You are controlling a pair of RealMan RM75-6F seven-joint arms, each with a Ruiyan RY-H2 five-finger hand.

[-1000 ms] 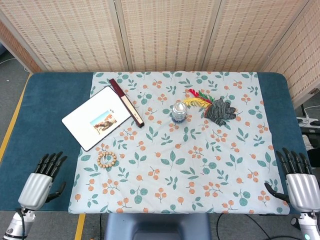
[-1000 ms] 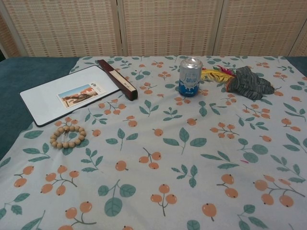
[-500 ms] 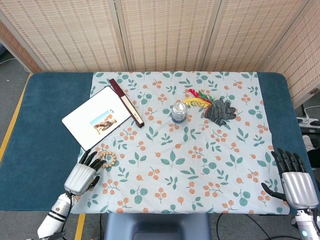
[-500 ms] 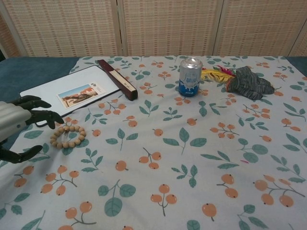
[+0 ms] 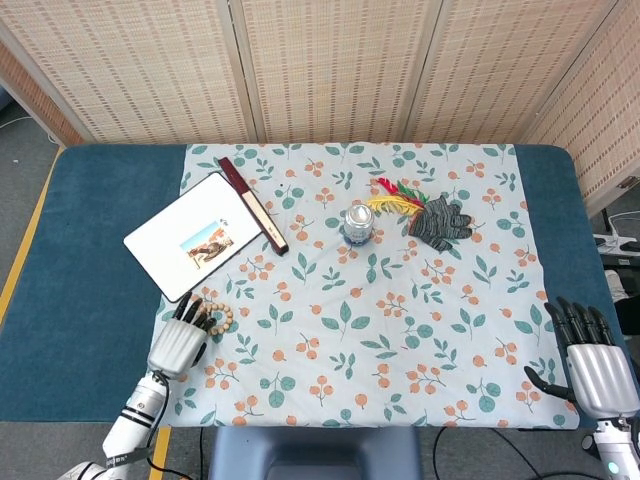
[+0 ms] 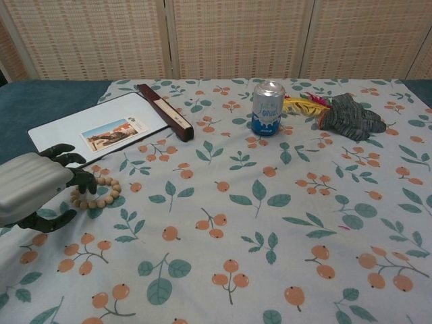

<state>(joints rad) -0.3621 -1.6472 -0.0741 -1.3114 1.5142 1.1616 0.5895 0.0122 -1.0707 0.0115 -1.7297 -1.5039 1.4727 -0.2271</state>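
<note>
- The silver left hand, cut off by the chest view's left edge, has its dark fingertips over the round wooden bead bracelet near the floral tablecloth's left edge; whether it grips the beads cannot be told.
- The silver right hand at the desk's near right corner has its fingers spread and holds nothing.

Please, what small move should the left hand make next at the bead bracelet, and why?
Probably it should stay at this height and close its fingers on the near-left arc of the bead bracelet. The left hand is open over that side, fingertips at the beads, but nothing shows a grip yet. The white board lies just behind, so reaching further forward looks unneeded. The right hand rests far off at the table edge.
</note>
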